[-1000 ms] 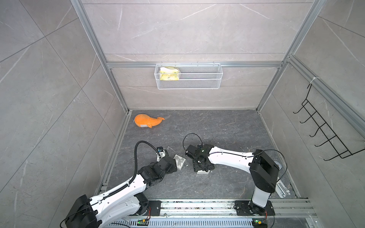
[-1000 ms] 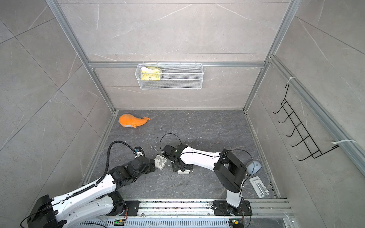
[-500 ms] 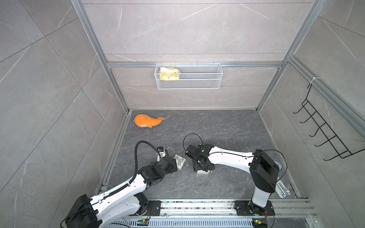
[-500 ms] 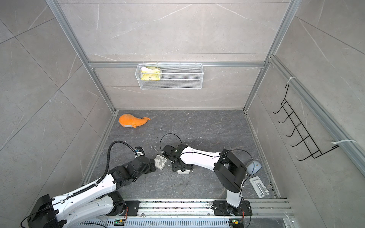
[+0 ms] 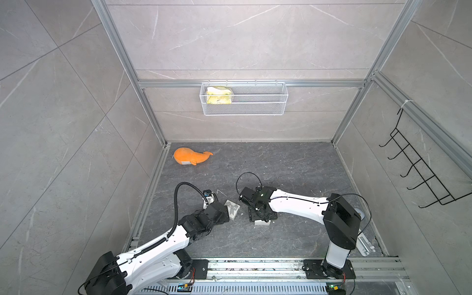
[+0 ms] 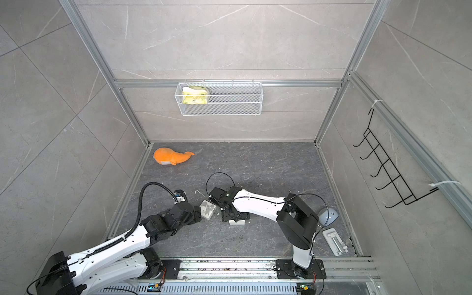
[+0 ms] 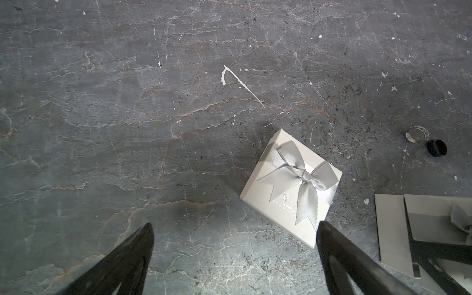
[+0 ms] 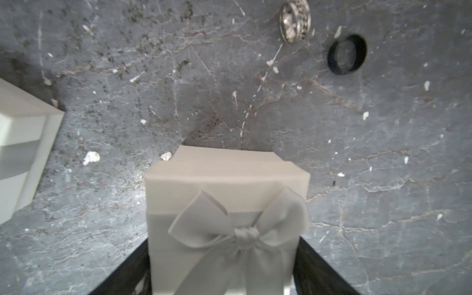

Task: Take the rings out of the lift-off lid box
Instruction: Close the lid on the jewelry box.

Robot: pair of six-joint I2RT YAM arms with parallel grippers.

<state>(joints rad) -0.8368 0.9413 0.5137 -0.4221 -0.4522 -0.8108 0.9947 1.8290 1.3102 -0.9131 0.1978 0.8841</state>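
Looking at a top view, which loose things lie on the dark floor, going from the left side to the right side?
orange whale toy → white gift box with a bow → second white box, half hidden → grey rounded object

Soft, even light, seemingly from above; faint shadows; top views sharp, edges bowed; right-wrist foreground blurred.

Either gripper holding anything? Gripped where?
Nothing in the left gripper, jaws open. The right gripper straddles the white bow-topped gift box at its side walls; contact cannot be told.
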